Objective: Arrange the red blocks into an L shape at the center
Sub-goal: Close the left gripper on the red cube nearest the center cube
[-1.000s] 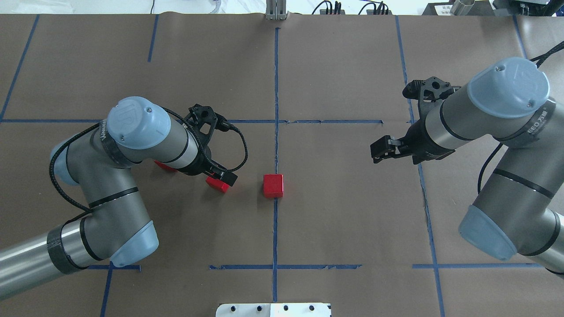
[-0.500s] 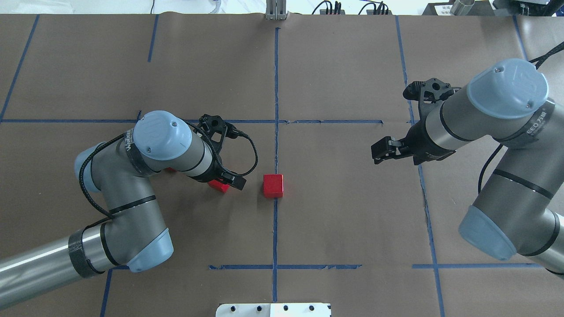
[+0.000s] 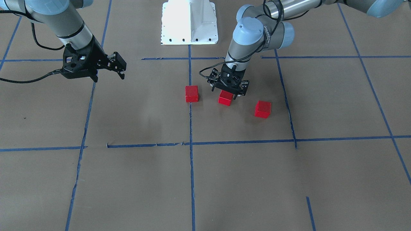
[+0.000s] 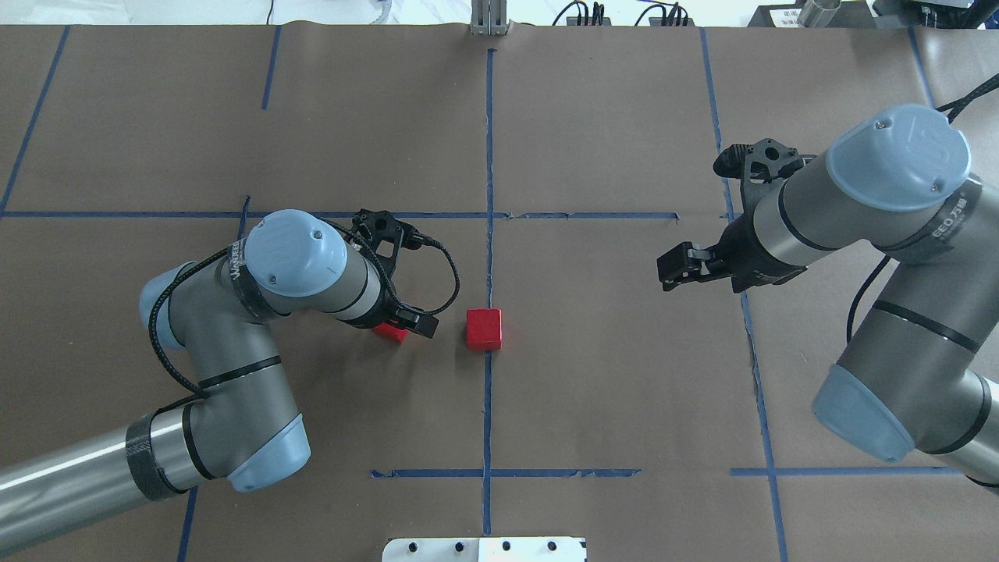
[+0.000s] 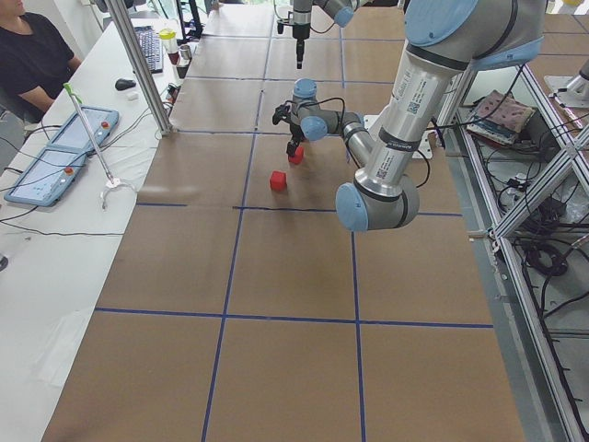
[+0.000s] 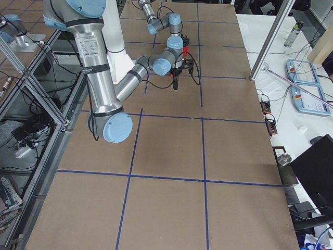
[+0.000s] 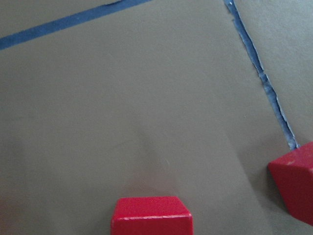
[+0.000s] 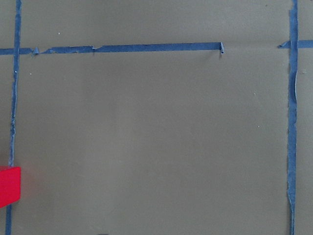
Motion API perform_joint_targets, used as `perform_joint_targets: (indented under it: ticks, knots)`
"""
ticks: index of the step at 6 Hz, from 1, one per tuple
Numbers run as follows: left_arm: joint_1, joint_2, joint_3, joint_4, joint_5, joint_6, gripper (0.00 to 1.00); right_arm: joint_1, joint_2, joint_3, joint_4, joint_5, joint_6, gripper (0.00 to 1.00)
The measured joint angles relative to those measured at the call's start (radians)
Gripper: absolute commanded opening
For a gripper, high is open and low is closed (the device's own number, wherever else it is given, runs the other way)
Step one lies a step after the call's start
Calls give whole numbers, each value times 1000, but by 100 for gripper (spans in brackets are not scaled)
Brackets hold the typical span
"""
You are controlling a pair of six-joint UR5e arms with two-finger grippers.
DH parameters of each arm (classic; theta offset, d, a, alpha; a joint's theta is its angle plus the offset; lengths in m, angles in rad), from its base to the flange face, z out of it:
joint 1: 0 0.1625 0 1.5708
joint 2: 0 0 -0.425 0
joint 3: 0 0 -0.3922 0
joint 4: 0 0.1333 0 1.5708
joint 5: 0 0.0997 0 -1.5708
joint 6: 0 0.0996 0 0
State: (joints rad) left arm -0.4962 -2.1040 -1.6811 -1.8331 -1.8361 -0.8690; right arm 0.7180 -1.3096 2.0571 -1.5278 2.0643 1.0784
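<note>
Three red blocks show in the front view. One (image 3: pixel 191 93) sits on the central blue tape line of the center (image 4: pixel 488 257); it also shows overhead (image 4: pixel 484 329). A second block (image 3: pixel 225 98) (image 4: pixel 389 333) lies on the paper under my left gripper (image 3: pixel 228 92). That gripper is low, with its fingers on either side of the block, and looks open. In the left wrist view this block (image 7: pixel 151 215) is at the bottom middle. The third block (image 3: pixel 262 109) lies apart on my left, hidden overhead by my arm. My right gripper (image 4: pixel 667 271) hovers open and empty.
The white base plate (image 3: pixel 189 22) stands at the robot's edge of the table. Blue tape lines mark a grid on the brown paper. A pole and control tablets (image 5: pixel 55 152) stand on a side table beside a seated operator.
My left arm has moved down, lowering its gripper over the second block and covering the third block overhead. The blocks and my right arm have not moved.
</note>
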Motion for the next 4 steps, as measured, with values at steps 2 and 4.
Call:
perform_joint_targets:
  ticks: [2, 4]
  knots:
    - [1, 2, 6, 0, 9, 25, 0, -1, -2, -2, -1, -2, 0, 100]
    - [0, -6, 11, 0, 7, 29, 0, -1, -2, -3, -1, -2, 0, 100]
